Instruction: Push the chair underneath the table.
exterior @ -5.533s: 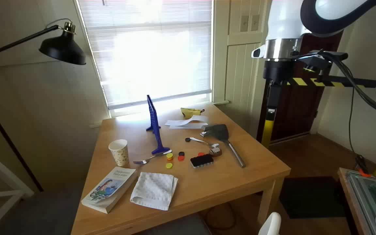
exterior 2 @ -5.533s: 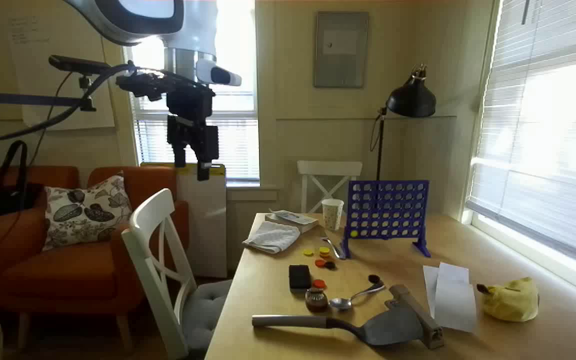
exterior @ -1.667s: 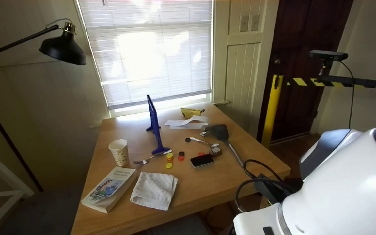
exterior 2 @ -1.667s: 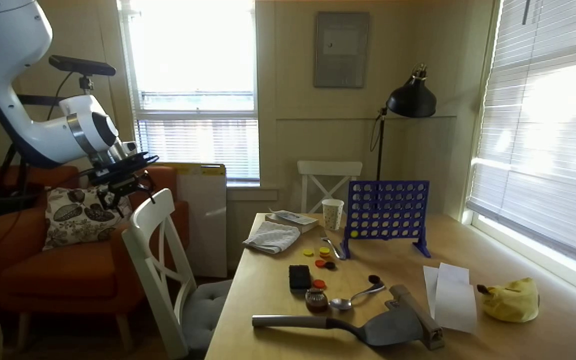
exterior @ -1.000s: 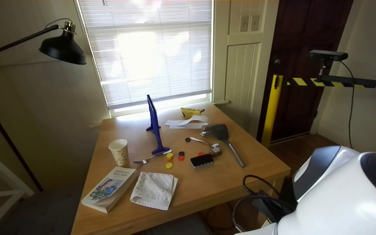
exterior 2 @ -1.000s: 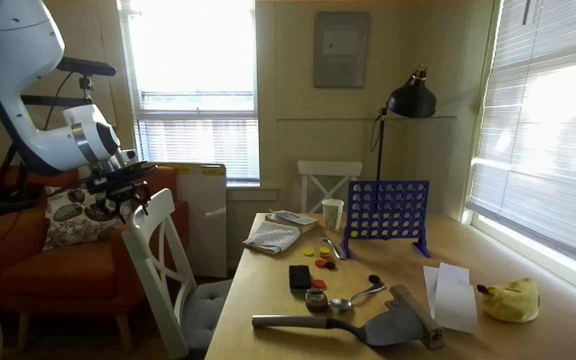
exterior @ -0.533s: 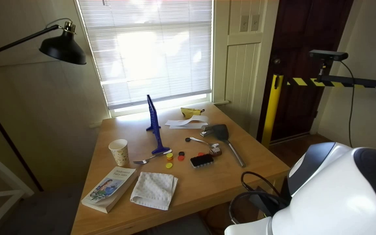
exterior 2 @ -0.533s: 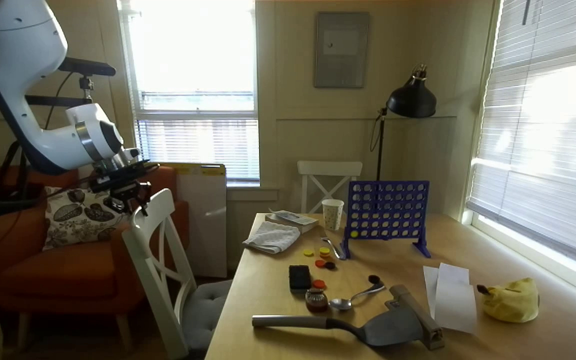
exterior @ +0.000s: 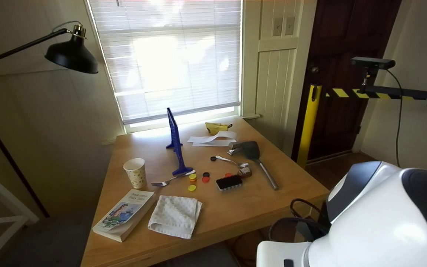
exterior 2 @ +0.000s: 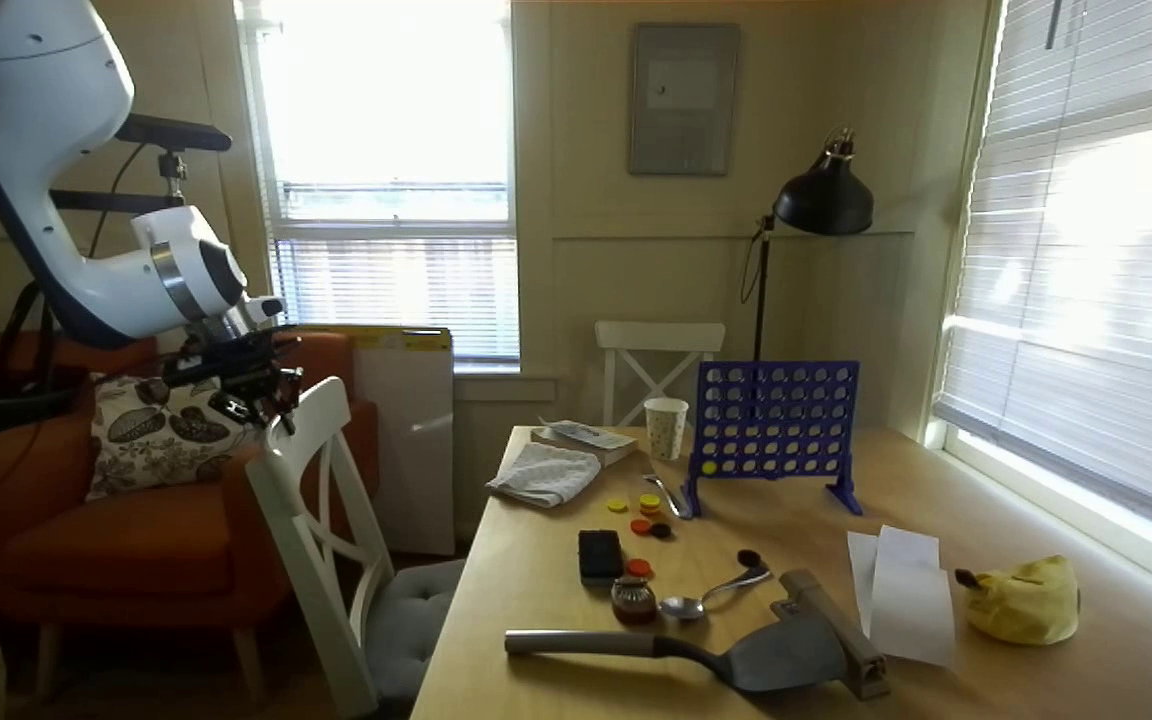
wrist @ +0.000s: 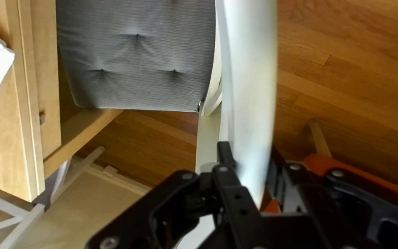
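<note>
In the wrist view the chair's white top rail [wrist: 249, 79] runs between the black fingers of my gripper [wrist: 249, 164], which is shut on it from both sides. An exterior view shows the gripper [exterior 2: 268, 405] at the upper end of the chair's back [exterior 2: 321, 410], with the back leaning away from the table. The chair's grey cushion [exterior 2: 411, 610] reaches to the table edge, its front hidden below the top. From above, the cushion [wrist: 136, 62] lies close to the side of the wooden table [wrist: 50, 100]. The tabletop [exterior: 258, 202] shows in both exterior views.
An orange armchair [exterior 2: 136, 560] stands behind the chair. On the tabletop are a spatula [exterior 2: 586, 643], a blue game frame [exterior 2: 774, 415], a cup [exterior: 135, 173], a book [exterior: 124, 215] and a cloth [exterior: 175, 216]. A white crossed-bar chair [exterior 2: 658, 338] stands beyond.
Several seconds ago my arm was raised; it has come down to the chair's back. Over the last second the fingers closed on the rail. The chair has not visibly moved.
</note>
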`<action>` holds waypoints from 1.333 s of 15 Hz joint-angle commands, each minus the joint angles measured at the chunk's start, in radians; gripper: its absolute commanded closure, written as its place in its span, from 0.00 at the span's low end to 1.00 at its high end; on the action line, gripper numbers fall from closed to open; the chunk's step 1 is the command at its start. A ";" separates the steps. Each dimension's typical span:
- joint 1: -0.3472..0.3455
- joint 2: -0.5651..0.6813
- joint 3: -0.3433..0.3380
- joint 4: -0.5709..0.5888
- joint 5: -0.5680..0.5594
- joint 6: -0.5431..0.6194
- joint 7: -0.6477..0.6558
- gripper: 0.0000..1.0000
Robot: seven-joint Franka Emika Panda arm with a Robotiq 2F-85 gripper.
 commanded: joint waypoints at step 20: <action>-0.070 0.044 -0.231 0.122 -0.012 0.010 0.015 0.94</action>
